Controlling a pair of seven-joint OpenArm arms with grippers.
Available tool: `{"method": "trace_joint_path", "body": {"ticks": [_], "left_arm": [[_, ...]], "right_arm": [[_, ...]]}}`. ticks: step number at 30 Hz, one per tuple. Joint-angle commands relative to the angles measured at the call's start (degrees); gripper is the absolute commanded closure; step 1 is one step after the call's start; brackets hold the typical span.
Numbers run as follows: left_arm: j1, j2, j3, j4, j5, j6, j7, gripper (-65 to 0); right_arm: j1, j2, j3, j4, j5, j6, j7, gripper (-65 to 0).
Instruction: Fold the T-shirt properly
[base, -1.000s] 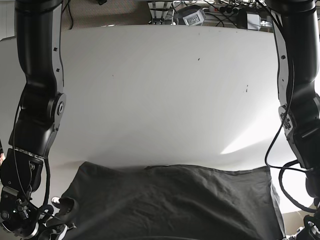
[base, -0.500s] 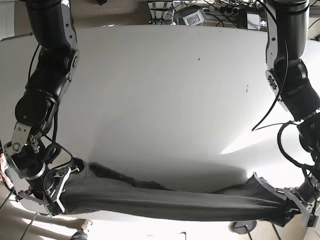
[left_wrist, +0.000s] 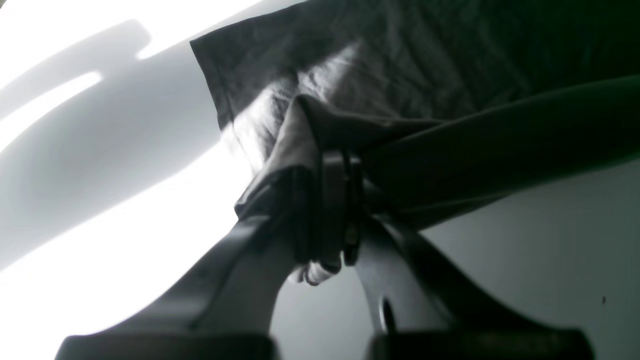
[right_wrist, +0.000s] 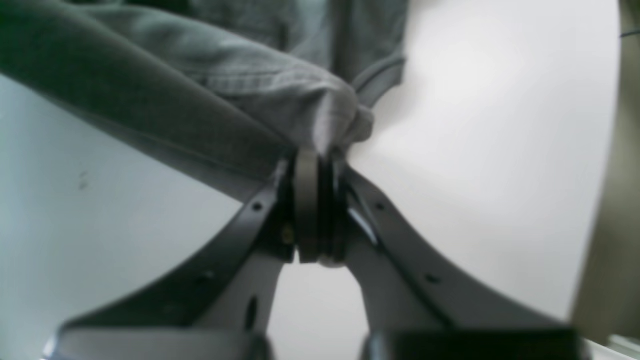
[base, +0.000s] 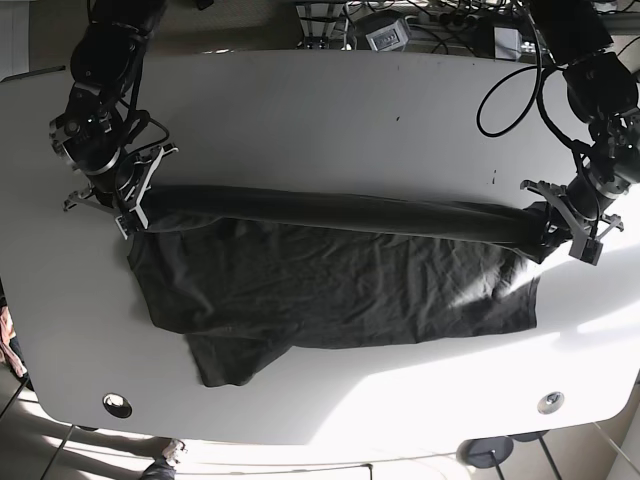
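T-shirt (base: 330, 290) lies on the worktop (base: 330, 110), its far edge lifted taut in a roll between both grippers. Left gripper (base: 562, 222) and right gripper (base: 133, 195) jaws are clamped on bunched fabric.

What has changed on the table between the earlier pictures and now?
Both grippers, the left gripper and the right gripper, carried the held edge of the dark grey cotton T-shirt from the near table edge toward the far side, spreading it out. Both stayed shut on it; the white table is unchanged.
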Motion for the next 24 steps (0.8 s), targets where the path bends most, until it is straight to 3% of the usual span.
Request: {"method": "trace_joint_path", "body": {"ticks": [1,4,14,15,18,19,21,22,24], "left_arm": [[3.39,-1.41,-2.02,2.39,-0.29,0.22,-1.56,0.0],[7.26,-1.41,-4.4,2.3,-0.47,0.13,-1.65,0.0],[7.35,-0.35,-4.4,-3.85,0.06,0.22,-1.65,0.0],[7.35,-0.44,-4.4,-4.73,0.06,0.39,-1.65,-4.2],[7.0,-0.44,-4.57,-6.93,0.06,0.66,-1.65,-32.1],[7.26,-0.44,-4.66,-6.93,0.06,0.66,-1.65,-41.9],[7.26,-0.53,-5.36,-7.11,0.06,0.66,-1.65,-45.8],[7.35,-0.53,-6.42,-6.84,-0.03,0.57,-1.65,-45.8],[7.35,-0.53,-8.35,-6.67,-0.47,0.22,-1.65,-45.8]], "right_arm": [[-3.04,0.81,2.16,1.43,2.81,-0.34,0.97,-1.9],[-6.56,0.81,3.21,1.43,5.8,-0.34,1.05,-1.9],[-8.32,0.63,3.21,-0.68,5.8,-0.34,1.14,-2.2],[-8.4,0.63,3.21,-0.85,5.8,-0.34,1.14,-3.6],[-8.67,0.46,3.3,-1.12,5.8,-0.34,1.14,-26.2],[-8.84,0.46,3.3,-1.12,5.8,-0.34,1.14,-41.2],[-9.28,0.55,3.39,-0.68,5.88,-0.34,1.14,-57.2],[-9.9,0.63,3.57,0.29,6.41,-0.34,1.23,-61.2],[-10.34,0.37,7.08,1.52,10.37,-0.34,0.97,-62.0]]}}
